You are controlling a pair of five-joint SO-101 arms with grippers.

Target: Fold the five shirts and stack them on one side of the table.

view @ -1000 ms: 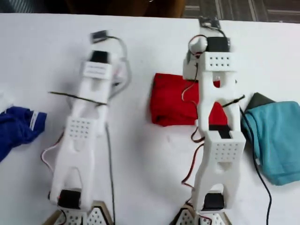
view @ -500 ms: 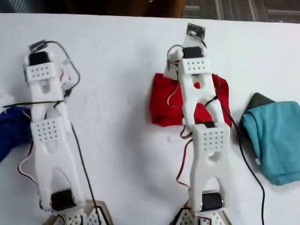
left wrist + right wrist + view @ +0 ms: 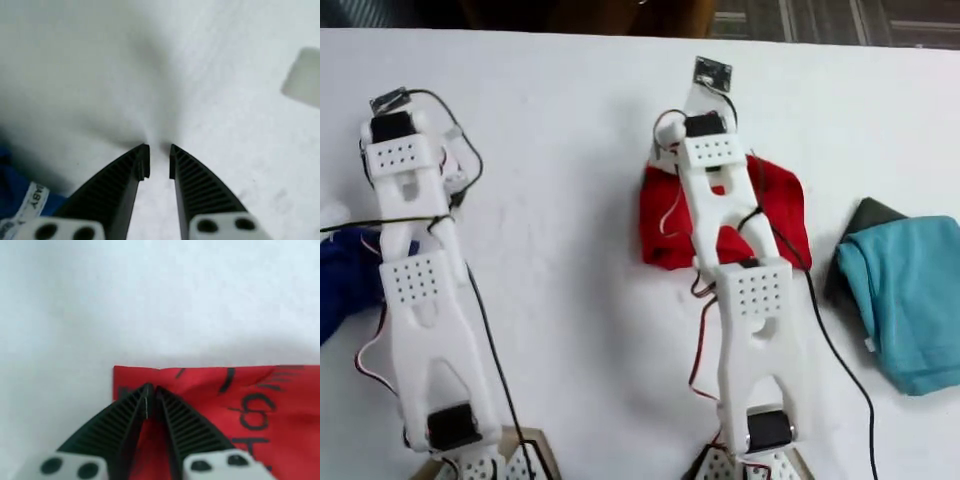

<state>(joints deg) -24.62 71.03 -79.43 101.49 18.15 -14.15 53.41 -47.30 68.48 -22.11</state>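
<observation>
The right tool (image 3: 151, 391), closed at a corner of the red shirt (image 3: 290, 440), may be holding too little cloth and slip off.

Wide bare table (image 3: 585, 260) lay open between the 2 arms, a clean lane. The red shirt (image 3: 665, 215) blocked the ground under the right arm (image 3: 752, 300); the blue shirt (image 3: 345, 275) crowded the left arm (image 3: 420, 290) from outside, the teal shirt (image 3: 905, 290) sat well right.

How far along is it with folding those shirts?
Done, it seems: a teal shirt lies folded, partly over a dark shirt, at the table's side. In hand: the right claw sits at a corner of the red shirt. To do: the crumpled blue shirt, then stacking.
</observation>
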